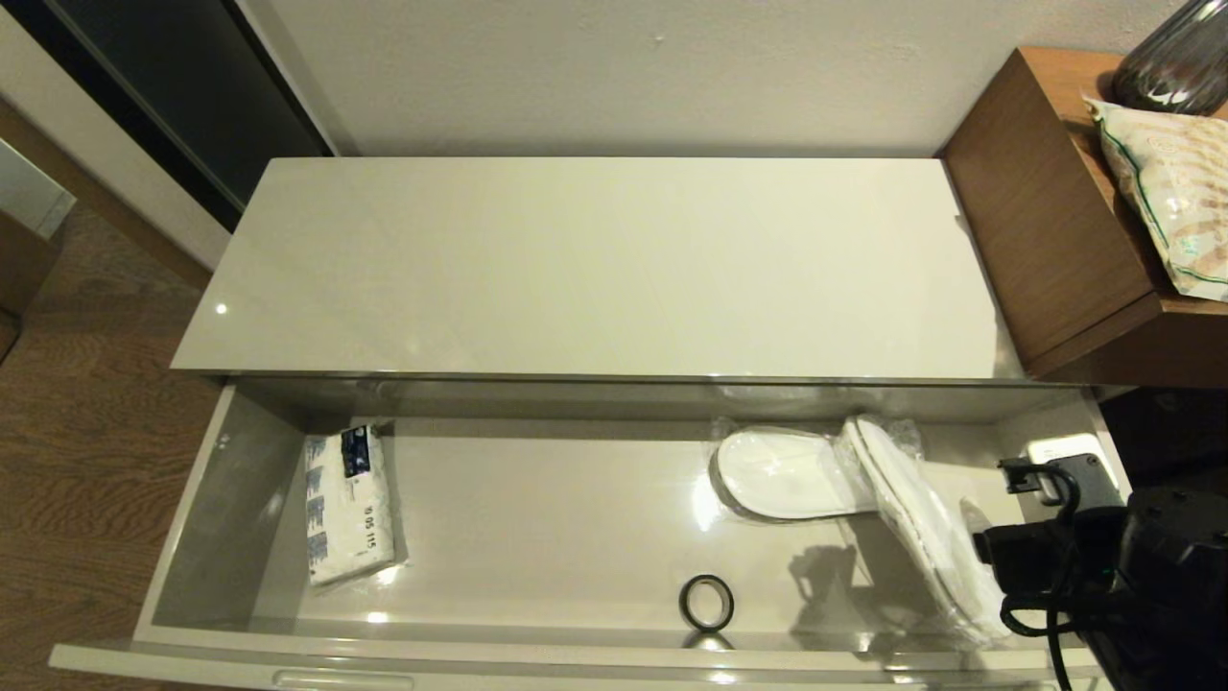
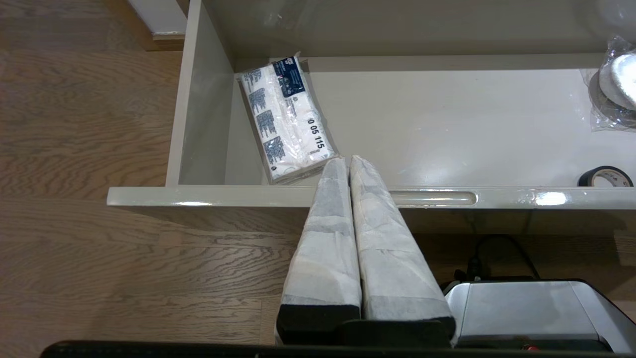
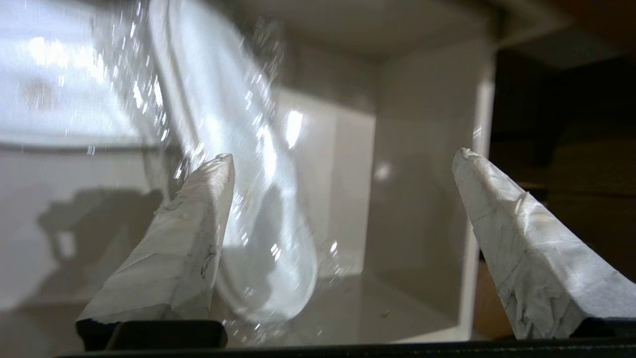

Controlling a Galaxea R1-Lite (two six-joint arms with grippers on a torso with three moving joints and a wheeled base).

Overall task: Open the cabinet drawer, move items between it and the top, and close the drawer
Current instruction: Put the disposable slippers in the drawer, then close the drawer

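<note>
- Inside the open drawer (image 1: 240, 499), at its right end, the wrapped slippers (image 1: 863, 489) lie with one sole flat and the other tipped up on edge, leaning toward the drawer's front right corner.
- Right beside that tipped slipper sits the right gripper (image 3: 343, 159), above the drawer's right end, its two fingers spread wide apart with nothing between them; one finger (image 3: 198, 219) stands close against the crinkled plastic wrap.
- Judging from this, the step in hand is releasing the slippers in the drawer; the cabinet top (image 1: 595, 269) lies bare above it.
- To do it well, the fingers should straddle the upright slipper's edge and close on the slipper itself, not just on loose wrap, which looks slippery and could slide out.
- The gripper should rise clear of the drawer before moving away.
- Farther along the drawer floor, the black ring (image 1: 707, 603) rests near the front rim, and the tissue pack (image 1: 347, 507) lies at the left end, well apart from the slippers.
- Outside the drawer front, the left gripper (image 2: 349, 161) is parked with its fingers pressed together, holding nothing.
</note>
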